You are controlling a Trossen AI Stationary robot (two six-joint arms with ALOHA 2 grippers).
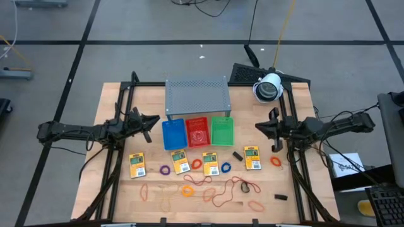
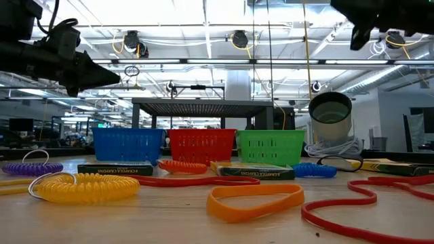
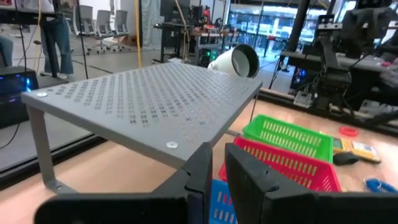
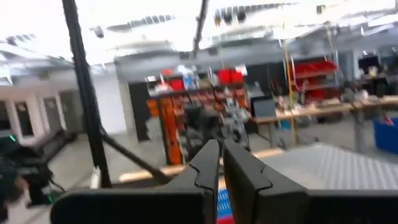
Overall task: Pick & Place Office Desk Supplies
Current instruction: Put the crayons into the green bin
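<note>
Office desk supplies [image 1: 202,173] all lie loose on the table's front half — green tray [image 1: 221,131] and blue tray [image 1: 173,133] look unfilled, so nearly everything's left — left gripper [image 1: 153,122] hovers slightly open and right gripper [image 1: 260,125] hovers shut, holding nothing.

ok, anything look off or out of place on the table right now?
Nothing damaged or spilled. The white cylindrical camera lies tipped on its side at the far right corner. The thin red and orange rubber bands sprawl in a loose tangle along the near edge. The blue, red and green plastic trays sit in a tidy row.
</note>
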